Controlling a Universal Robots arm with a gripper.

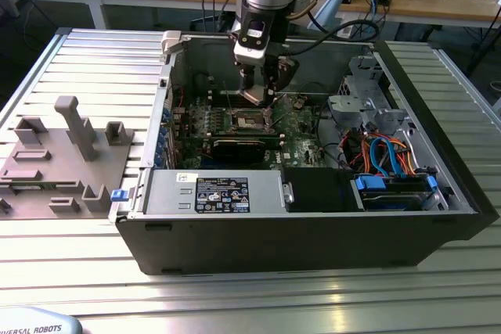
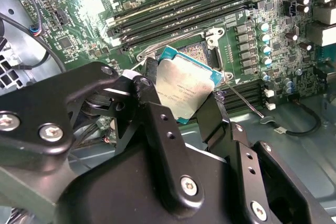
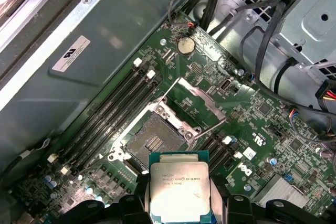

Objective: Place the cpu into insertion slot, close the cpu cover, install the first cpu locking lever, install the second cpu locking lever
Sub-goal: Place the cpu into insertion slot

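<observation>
My gripper hangs inside the open computer case, shut on the cpu, just above the green board. In both wrist views the cpu is a silvery square chip with a teal edge, pinched at two opposite sides by the black fingers. It hovers tilted beside the insertion slot, whose dark pin field lies bare. The cpu cover is swung open on the slot's far side. A thin wire locking lever stands free beside the socket.
Long memory slots run along both sides of the socket. A black card, the power supply and a drive cage with coloured cables crowd the case. A grey fixture block sits at the exterior view's left.
</observation>
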